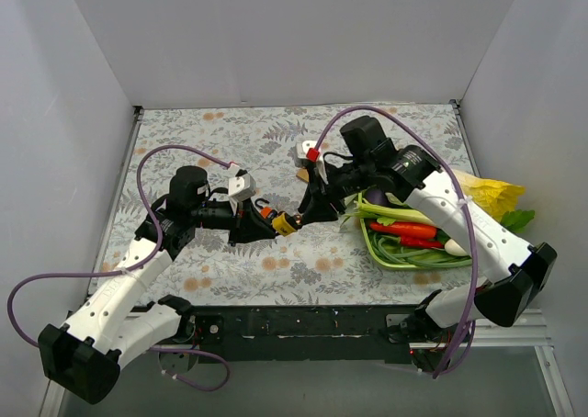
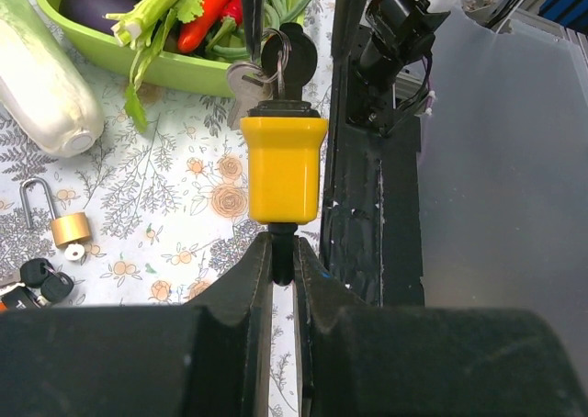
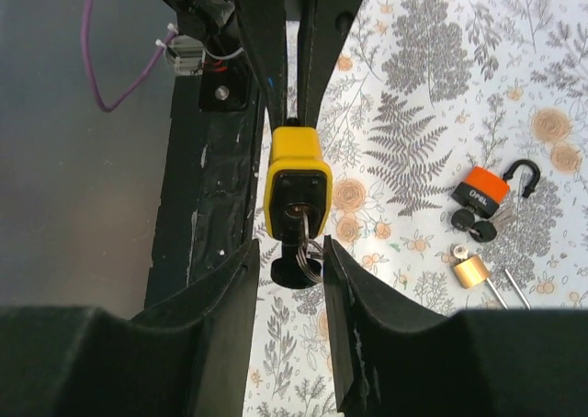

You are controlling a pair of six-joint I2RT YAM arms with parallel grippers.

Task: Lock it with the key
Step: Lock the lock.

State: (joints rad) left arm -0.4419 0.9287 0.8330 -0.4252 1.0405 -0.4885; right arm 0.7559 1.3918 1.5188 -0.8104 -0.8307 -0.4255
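Left gripper (image 2: 283,252) was clenched on the yellow padlock (image 2: 284,169), at the centre of the top view. The right gripper (image 3: 291,245) flanked the key (image 3: 294,272) in its keyhole, and I could not tell if it gripped. A green vegetable tray (image 2: 184,73) sat lower right. The floral tablecloth (image 1: 230,132) met white walls (image 1: 276,31). There were three padlocks: yellow, orange (image 3: 482,187), brass (image 3: 472,270).

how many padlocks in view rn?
3. Yellow padlock held in the left gripper, key inserted; orange padlock and brass padlock lying loose on the tablecloth, close together. Others may be hidden.
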